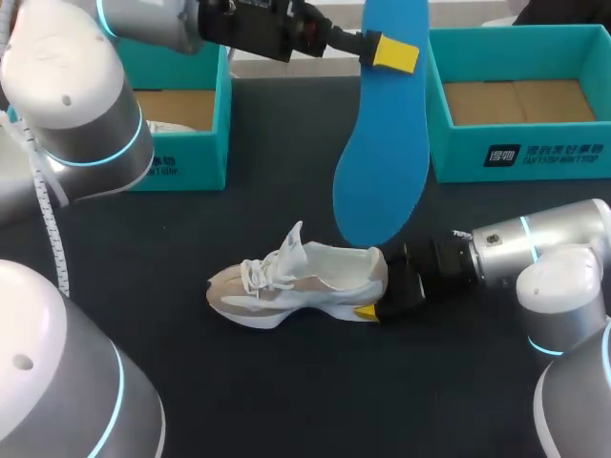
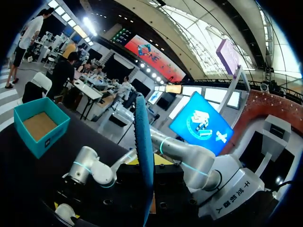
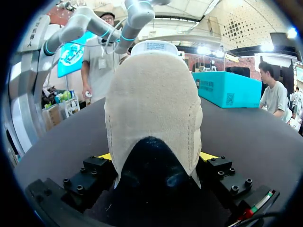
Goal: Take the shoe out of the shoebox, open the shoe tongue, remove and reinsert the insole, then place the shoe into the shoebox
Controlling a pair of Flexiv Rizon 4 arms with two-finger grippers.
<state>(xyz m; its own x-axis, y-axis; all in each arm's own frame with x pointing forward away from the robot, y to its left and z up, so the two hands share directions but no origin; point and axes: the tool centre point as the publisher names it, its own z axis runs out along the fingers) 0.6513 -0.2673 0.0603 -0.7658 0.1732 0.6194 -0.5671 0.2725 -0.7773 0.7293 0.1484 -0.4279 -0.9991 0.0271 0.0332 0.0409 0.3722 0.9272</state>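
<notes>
Blue insole (image 1: 382, 162) above beige shoe (image 1: 296, 281)

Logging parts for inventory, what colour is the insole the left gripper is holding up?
The insole is bright blue, clearest in the head view.

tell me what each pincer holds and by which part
left pincer: blue insole, near its upper end; right pincer: shoe, at the heel

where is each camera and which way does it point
Head: above and behind, looking down at the table; left gripper holds the insole, right gripper grips the shoe.
Left wrist: on that arm, looking along the edge-on insole toward the right arm.
Right wrist: faces the shoe's heel between its yellow tips.
Head and left wrist share the insole.
</notes>
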